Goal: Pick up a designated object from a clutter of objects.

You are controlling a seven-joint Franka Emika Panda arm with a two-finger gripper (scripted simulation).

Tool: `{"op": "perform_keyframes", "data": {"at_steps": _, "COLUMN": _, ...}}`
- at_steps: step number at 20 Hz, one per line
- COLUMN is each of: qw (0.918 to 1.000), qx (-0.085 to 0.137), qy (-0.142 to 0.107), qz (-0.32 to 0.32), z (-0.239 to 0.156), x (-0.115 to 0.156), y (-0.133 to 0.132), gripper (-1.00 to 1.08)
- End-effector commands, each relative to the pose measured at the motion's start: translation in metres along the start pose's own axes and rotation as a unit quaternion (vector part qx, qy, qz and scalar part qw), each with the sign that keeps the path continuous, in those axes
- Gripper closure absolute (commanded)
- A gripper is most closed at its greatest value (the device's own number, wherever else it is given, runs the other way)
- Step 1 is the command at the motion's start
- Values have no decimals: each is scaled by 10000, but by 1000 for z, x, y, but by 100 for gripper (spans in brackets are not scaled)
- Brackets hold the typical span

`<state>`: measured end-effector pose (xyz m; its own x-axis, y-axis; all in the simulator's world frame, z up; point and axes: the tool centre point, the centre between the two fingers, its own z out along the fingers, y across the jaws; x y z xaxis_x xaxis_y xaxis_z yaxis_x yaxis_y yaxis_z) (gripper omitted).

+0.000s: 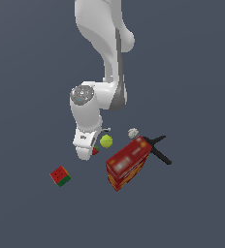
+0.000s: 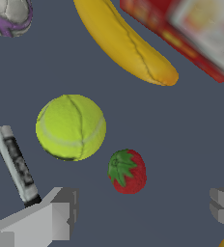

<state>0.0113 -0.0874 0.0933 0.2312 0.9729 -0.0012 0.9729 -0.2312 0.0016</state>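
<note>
Wrist view: gripper point(image 2: 143, 217) spread wide, poised just beside the strawberry point(image 2: 128, 171), holding nothing.

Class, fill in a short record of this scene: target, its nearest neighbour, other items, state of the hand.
target: strawberry, lying on the floor, ungrasped
nearest neighbour: tennis ball, apart from it
other items: banana, red box, watermelon cube, black crossed tool
hand: open, fingers apart, above the strawberry

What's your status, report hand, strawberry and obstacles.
Hand open, above the floor, holding nothing. Strawberry loose on the floor, not gripped. Tennis ball close beside it, apart; banana and red box farther off.
</note>
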Motion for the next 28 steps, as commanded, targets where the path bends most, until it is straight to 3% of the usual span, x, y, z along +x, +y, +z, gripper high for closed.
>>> {"op": "perform_keyframes", "data": {"at_steps": 1, "qw": 9998, "qx": 0, "qy": 2, "qz": -212, "z": 7, "x": -2, "y": -1, "gripper": -92}}
{"op": "perform_keyframes", "data": {"at_steps": 17, "qw": 9981, "qx": 9, "qy": 6, "qz": -615, "z": 23, "x": -6, "y": -3, "gripper": -92}}
{"op": "perform_keyframes", "data": {"at_steps": 28, "qw": 9980, "qx": 8, "qy": 6, "qz": -632, "z": 67, "x": -6, "y": -4, "gripper": -92}}
